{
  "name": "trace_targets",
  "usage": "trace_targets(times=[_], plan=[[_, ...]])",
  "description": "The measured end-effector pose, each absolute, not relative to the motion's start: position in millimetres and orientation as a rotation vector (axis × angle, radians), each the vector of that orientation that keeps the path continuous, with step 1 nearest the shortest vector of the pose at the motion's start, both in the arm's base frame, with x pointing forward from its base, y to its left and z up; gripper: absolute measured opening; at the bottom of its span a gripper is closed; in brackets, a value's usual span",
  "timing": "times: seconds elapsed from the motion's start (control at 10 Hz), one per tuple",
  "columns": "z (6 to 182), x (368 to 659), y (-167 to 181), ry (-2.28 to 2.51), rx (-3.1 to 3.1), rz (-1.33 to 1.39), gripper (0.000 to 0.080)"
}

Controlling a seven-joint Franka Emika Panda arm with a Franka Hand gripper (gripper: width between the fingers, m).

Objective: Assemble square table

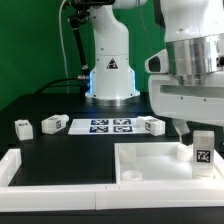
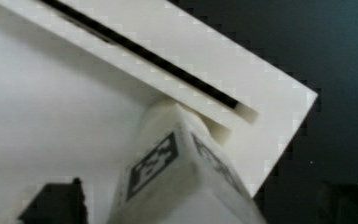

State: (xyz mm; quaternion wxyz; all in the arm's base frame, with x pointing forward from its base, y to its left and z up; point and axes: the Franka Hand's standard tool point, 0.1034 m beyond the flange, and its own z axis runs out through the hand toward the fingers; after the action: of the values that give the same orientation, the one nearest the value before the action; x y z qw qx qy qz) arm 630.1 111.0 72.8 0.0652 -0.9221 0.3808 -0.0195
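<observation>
Gripper [image 1: 190, 127] fingers [image 2: 55, 203] stand spread either side of an upright leg [image 1: 203, 150] at the slab's [image 1: 150, 168] corner. Three loose legs [image 1: 22, 127] lie by the marker board [image 1: 105, 125] on the black table [image 1: 60, 150], edged by white rails [image 1: 50, 190].

Black table [image 1: 70, 150], dark green backdrop [image 1: 30, 50]
</observation>
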Motion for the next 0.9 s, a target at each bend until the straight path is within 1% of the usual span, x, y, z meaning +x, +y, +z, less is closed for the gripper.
trace_targets(times=[0.1,0.2,0.3,0.4,0.5,0.6,0.9], plan=[[72.4,629.9,109.4,0.881,-2.900,-0.082,0.0649],[72.1,629.8,109.7,0.822,-2.917,-0.084,0.0649],[72.1,629.8,109.6,0.886,-2.898,-0.081,0.0649],[72.1,629.8,109.3,0.885,-2.898,-0.081,0.0527],[72.1,629.8,109.5,0.900,-2.893,-0.080,0.0372],[72.0,629.6,110.0,1.052,-2.837,-0.069,0.0289],[71.7,629.5,109.7,1.290,-2.734,-0.054,0.0289]])
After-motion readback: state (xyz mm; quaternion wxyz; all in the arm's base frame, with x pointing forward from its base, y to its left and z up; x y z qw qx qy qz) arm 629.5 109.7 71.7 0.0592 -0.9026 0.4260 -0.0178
